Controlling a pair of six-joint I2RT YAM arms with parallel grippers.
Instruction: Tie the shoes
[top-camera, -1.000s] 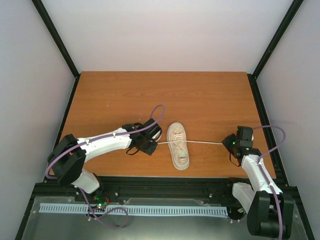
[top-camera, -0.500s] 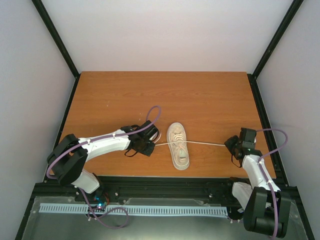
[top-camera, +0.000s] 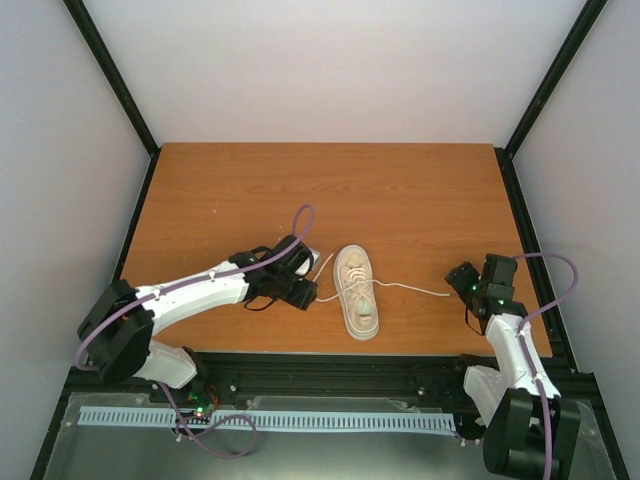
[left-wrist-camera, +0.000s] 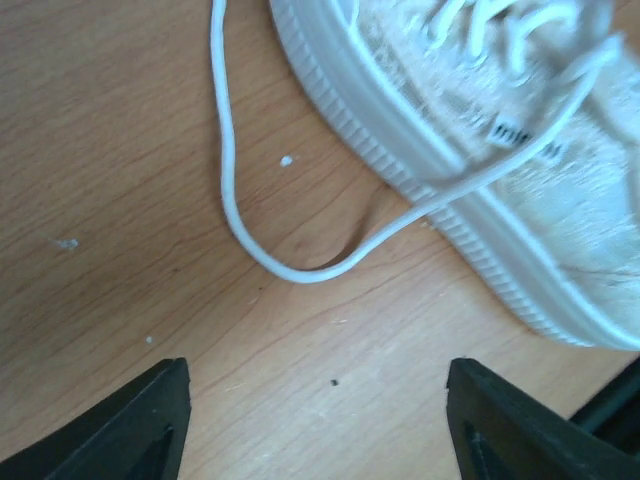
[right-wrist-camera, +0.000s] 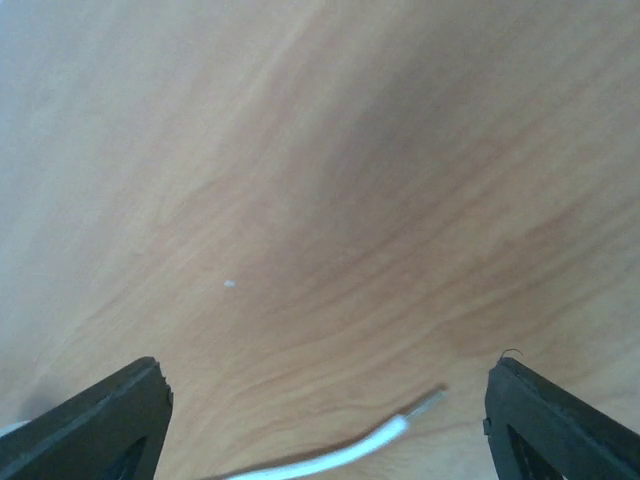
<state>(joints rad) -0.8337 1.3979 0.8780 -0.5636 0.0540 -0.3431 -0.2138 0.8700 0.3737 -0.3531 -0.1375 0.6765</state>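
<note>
The cream shoe (top-camera: 357, 292) lies on the wooden table (top-camera: 400, 200), sole down, between my two arms. In the left wrist view its ribbed pale sole (left-wrist-camera: 470, 190) fills the upper right. A white lace (left-wrist-camera: 232, 200) curls in a slack loop on the wood beside it. My left gripper (top-camera: 306, 282) stands open just left of the shoe, its black fingertips (left-wrist-camera: 150, 420) far apart over bare wood. Another lace (top-camera: 415, 288) trails right from the shoe. Its tip (right-wrist-camera: 400, 428) lies loose on the table between the spread jaws of my open right gripper (top-camera: 463, 284).
Black frame rails (top-camera: 530, 230) border the table on both sides, with pale walls behind. Bare wood stretches behind the shoe. The table's near edge (top-camera: 330, 352) runs close below the shoe's heel end.
Both grippers have gone from shut to open and let go of the lace ends. The laces, stretched taut before, now lie slack on the table. The left arm shifted slightly.
</note>
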